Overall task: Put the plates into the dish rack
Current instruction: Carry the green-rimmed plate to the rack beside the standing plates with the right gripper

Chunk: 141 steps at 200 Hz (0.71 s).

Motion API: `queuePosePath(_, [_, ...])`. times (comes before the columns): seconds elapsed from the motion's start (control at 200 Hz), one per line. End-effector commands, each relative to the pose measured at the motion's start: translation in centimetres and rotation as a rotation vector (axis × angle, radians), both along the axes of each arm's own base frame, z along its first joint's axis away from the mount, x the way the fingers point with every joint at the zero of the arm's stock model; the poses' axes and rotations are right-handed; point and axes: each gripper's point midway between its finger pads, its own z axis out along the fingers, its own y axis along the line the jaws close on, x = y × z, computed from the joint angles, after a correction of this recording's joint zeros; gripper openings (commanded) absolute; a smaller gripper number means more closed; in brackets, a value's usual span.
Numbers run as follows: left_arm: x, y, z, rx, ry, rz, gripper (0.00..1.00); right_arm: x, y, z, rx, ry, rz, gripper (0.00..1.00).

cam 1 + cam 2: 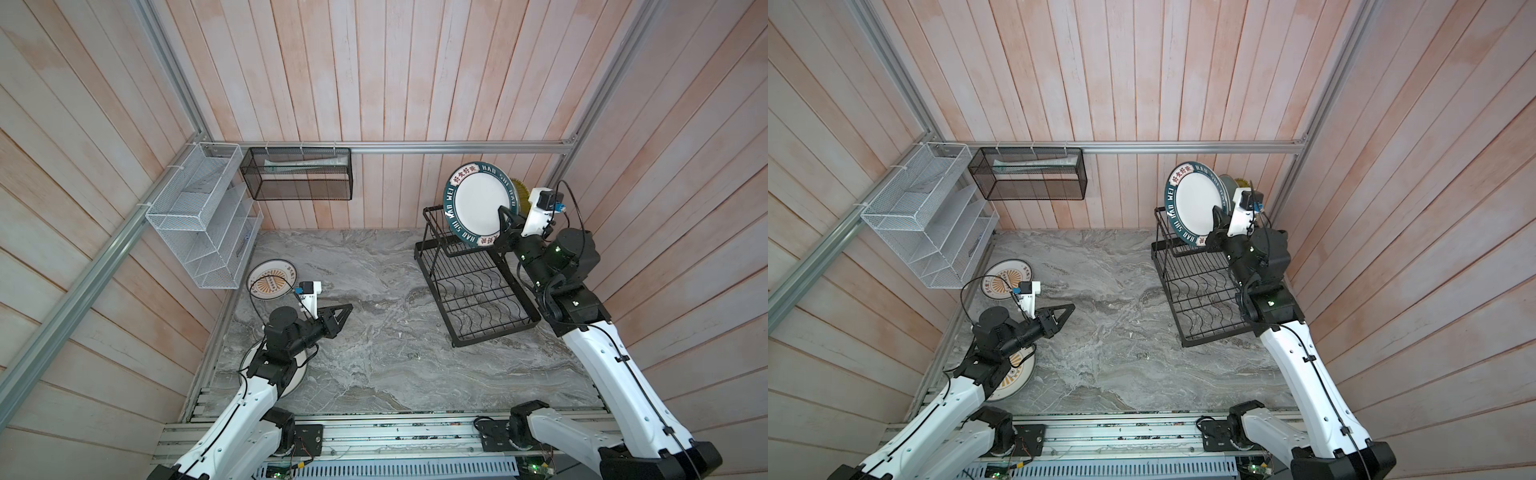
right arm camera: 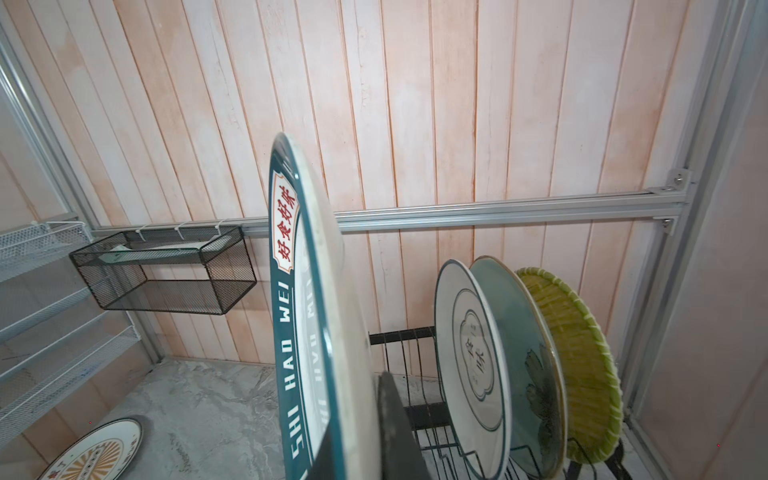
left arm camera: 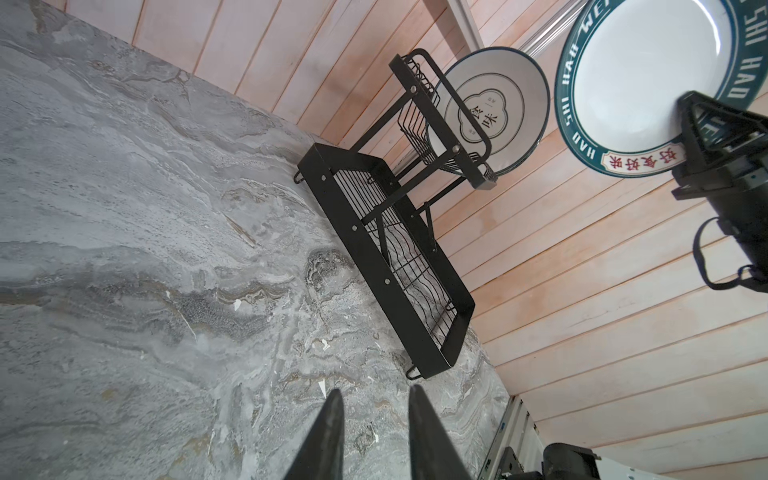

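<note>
Got the right gripper [image 1: 505, 220] clamped on the rim of the lettered plate [image 1: 478, 203], held on edge above the dish rack [image 1: 478, 291] at the back right corner of the desk [image 1: 374, 353]. Need the right wrist view to really see the ringed plate [image 2: 473, 353], teal plate [image 2: 519, 332] and yellow plate [image 2: 573, 357] standing in the upper basket, mostly hidden in both top views. Check the left wrist view for the left gripper [image 3: 374, 419], slightly apart and empty, and both top views for a sunburst plate [image 1: 272, 279] and second sunburst plate [image 1: 1019, 370] flat along the left edge.
</note>
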Motion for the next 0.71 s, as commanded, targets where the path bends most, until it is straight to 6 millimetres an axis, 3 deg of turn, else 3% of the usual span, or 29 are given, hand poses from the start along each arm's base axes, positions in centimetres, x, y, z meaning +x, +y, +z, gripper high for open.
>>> queuePosePath(0.0, [0.1,0.2,0.6,0.027,-0.018,0.014,0.28,-0.3,-2.0,3.3,-0.019,-0.089,-0.113,0.00])
queuePosePath(0.275, [0.1,0.2,0.7,0.017,-0.010,0.017,0.25,1.2,-3.2,3.2,-0.097,-0.129,-0.221,0.00])
queuePosePath(0.7, [-0.2,0.4,1.1,0.027,-0.013,0.020,0.25,6.4,-2.7,0.9,-0.204,-0.084,-0.282,0.00])
